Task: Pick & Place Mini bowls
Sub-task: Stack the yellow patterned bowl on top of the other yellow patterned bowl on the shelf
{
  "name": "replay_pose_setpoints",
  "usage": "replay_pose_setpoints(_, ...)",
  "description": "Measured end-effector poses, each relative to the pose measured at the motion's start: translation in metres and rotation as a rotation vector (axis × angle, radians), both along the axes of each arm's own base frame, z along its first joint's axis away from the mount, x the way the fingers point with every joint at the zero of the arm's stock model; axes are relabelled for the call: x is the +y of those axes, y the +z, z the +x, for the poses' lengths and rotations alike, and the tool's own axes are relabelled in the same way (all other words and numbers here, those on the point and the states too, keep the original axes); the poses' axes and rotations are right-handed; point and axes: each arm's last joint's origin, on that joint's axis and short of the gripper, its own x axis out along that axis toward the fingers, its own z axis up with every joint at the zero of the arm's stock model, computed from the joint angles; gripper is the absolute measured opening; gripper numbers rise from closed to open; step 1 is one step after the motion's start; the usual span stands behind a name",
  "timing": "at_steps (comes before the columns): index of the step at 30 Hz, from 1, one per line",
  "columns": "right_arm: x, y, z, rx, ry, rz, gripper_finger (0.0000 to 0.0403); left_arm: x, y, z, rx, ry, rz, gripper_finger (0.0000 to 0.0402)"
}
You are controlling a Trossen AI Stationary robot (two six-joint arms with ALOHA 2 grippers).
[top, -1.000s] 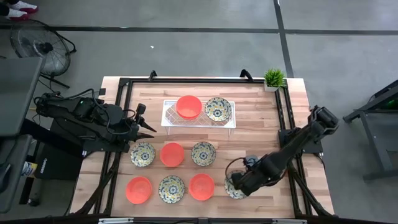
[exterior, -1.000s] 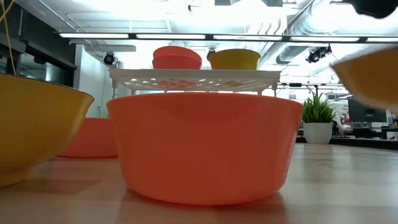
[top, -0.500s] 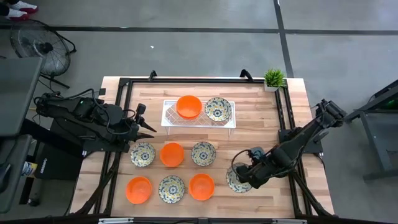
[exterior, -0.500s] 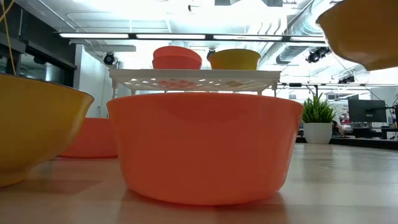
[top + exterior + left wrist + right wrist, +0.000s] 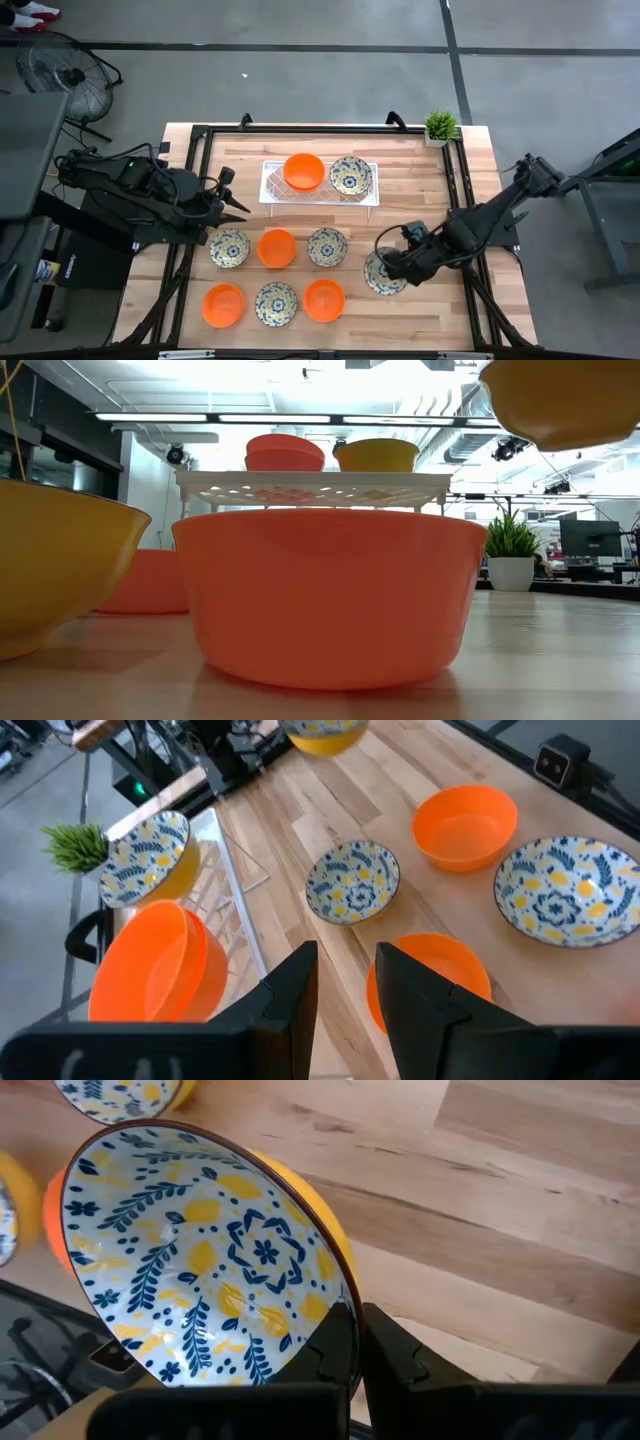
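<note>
Right gripper point(image 5: 392, 267) — I see its jaws clamped on the rim of a floral bowl point(image 5: 380, 273), held clear above the counter point(image 5: 420, 190), right of the six bowls there. Left gripper point(image 5: 238, 205) — jaws partly apart, holding nothing, near the white tray point(image 5: 270, 184) carrying three bowls.

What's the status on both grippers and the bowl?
Right gripper shut on floral bowl, lifted clear of table. Left gripper idle, empty, beside tray. Nothing blocking.
</note>
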Motion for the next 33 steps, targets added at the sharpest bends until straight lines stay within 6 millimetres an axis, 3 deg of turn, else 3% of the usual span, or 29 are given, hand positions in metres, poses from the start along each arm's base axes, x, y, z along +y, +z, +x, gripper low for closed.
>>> replay_pose_setpoints(9, -0.026, 0.016, -0.001, -0.069, 0.027, 0.000, 0.0000, 0.003, 0.003, -0.011, -0.028, -0.005, 0.007, 0.0099)
replay_pose_setpoints(18, -0.072, 0.033, 0.005, -0.163, 0.033, -0.030, 0.0000, 0.009, 0.009, -0.027, -0.092, 0.015, 0.008, 0.0099)
replay_pose_setpoints(33, -0.161, 0.102, 0.011, -0.310, 0.024, -0.099, 0.0000, 0.013, 0.009, -0.037, -0.096, 0.034, 0.018, 0.0099)
